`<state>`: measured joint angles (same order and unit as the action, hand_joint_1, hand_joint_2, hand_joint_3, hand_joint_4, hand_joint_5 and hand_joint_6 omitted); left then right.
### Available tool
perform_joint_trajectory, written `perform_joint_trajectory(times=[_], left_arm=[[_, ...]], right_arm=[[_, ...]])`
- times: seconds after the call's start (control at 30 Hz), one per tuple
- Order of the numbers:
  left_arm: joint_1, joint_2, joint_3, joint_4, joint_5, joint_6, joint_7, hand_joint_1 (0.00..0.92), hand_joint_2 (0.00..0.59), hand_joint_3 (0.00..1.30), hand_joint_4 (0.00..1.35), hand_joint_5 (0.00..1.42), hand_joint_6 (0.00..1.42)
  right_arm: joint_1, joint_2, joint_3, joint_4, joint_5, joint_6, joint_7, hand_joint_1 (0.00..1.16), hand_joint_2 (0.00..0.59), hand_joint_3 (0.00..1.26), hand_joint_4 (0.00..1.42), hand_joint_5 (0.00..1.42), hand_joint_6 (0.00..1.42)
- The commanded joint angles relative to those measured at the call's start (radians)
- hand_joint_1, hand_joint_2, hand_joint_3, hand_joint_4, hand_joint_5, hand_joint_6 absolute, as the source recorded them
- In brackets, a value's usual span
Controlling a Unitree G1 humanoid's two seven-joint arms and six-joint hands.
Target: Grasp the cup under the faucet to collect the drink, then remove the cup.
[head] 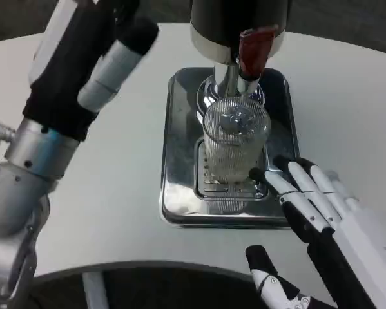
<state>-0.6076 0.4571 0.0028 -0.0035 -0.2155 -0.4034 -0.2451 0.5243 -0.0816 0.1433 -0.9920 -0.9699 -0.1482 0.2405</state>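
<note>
The ribbed clear cup is standing under the faucet, just at 11 o'clock of the right robot hand, whose fingers are lying spread, gripping nothing; the left robot hand is at the upper left of the frame.

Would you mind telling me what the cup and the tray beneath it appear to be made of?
The cup looks like clear ribbed glass or hard plastic: the grate shows through its fluted wall, so which one stays open. The tray looks like polished metal, probably stainless steel: it gives mirror-like reflections and bright highlights along its rim.
</note>
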Motion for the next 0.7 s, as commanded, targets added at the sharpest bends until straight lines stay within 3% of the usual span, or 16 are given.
perform_joint_trajectory(times=[0.03, 0.17, 0.43, 0.7], left_arm=[[-0.092, 0.016, 0.027, -0.050, -0.141, 0.081, -0.155, 0.000, 0.146, 0.00, 0.00, 0.06, 0.03], [-0.170, 0.012, 0.028, -0.045, -0.225, 0.197, -0.260, 0.000, 0.211, 0.00, 0.00, 0.04, 0.02], [-0.235, -0.014, 0.018, 0.004, -0.245, 0.357, -0.376, 0.000, 0.234, 0.00, 0.00, 0.06, 0.03], [-0.263, -0.039, -0.011, 0.108, -0.181, 0.394, -0.449, 0.000, 0.246, 0.00, 0.00, 0.08, 0.04]], right_arm=[[0.033, 0.012, 0.003, -0.025, -0.013, -0.010, -0.017, 0.28, 0.489, 0.12, 0.02, 0.00, 0.02], [0.042, 0.017, 0.005, -0.033, -0.014, -0.013, -0.022, 0.28, 0.489, 0.12, 0.02, 0.00, 0.02], [0.051, 0.024, -0.004, -0.048, -0.011, -0.015, -0.022, 0.28, 0.489, 0.12, 0.02, 0.00, 0.02], [0.068, 0.027, -0.013, -0.048, 0.001, -0.017, -0.032, 0.27, 0.489, 0.12, 0.04, 0.01, 0.02]])
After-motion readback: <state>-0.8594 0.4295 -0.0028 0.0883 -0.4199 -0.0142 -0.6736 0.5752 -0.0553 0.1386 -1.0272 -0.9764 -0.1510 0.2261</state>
